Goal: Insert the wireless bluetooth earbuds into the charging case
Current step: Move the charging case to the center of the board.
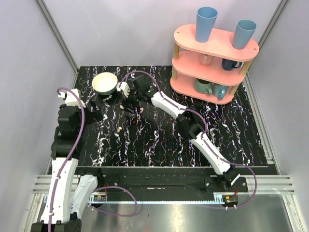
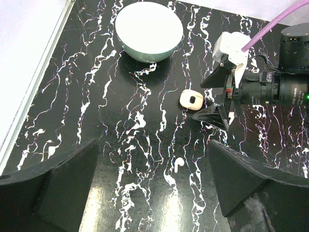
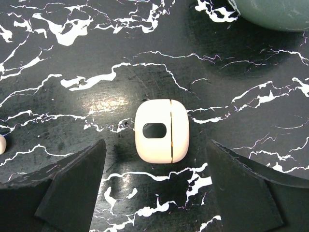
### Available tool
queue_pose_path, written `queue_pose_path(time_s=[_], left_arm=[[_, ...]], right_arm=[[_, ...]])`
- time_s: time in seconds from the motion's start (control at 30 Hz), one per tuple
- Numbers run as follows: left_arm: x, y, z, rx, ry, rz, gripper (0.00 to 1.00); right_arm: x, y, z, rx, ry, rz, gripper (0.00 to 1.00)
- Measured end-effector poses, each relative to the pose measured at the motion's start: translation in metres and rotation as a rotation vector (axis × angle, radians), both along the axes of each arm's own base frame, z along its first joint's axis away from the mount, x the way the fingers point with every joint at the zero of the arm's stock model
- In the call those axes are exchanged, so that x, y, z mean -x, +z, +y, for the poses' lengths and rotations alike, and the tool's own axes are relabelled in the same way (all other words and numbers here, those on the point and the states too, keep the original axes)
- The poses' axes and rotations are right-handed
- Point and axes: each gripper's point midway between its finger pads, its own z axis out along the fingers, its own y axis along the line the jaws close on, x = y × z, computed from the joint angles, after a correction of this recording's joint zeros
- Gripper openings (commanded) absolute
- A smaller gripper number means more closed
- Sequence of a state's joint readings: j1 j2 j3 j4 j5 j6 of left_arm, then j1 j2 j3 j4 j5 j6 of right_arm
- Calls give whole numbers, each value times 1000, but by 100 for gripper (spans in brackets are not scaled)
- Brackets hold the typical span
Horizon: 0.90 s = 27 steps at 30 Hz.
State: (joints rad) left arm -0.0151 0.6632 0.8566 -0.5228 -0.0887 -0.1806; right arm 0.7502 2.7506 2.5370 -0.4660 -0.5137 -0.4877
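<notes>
The charging case [image 3: 161, 130] lies shut and flat on the black marble table, cream with a dark oval window. It also shows in the left wrist view [image 2: 191, 99]. My right gripper [image 3: 161, 193] is open, low over the table, with the case just ahead of its spread fingers and not touched. In the top view the right gripper [image 1: 127, 104] is beside the bowl. One earbud [image 2: 179, 164] lies loose on the table nearer me than the case; it also shows in the top view [image 1: 119, 129]. My left gripper [image 2: 152, 193] is open and empty, above the table, short of that earbud. I see no second earbud for certain.
A cream bowl [image 1: 105, 83] stands just beyond the case at the back left, also seen in the left wrist view [image 2: 148, 30]. A pink three-tier shelf [image 1: 215, 63] with blue cups and mugs stands at the back right. The table's left edge [image 2: 29, 96] is close to my left gripper.
</notes>
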Motion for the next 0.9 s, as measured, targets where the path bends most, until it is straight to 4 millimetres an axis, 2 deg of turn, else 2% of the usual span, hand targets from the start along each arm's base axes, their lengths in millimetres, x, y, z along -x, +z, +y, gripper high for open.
queue_pose_path(time_s=[0.2,0.5,0.9], left_arm=[[0,0,0,0,1,0,99],[0,0,0,-1,2,0,99],[0,0,2,-5,13,0,99]], right_arm=[[0,3,2,-6,-3,0,84],[-2,5,4,-17,-16,1,82],[-6,-5,4,8,-66,3,79]])
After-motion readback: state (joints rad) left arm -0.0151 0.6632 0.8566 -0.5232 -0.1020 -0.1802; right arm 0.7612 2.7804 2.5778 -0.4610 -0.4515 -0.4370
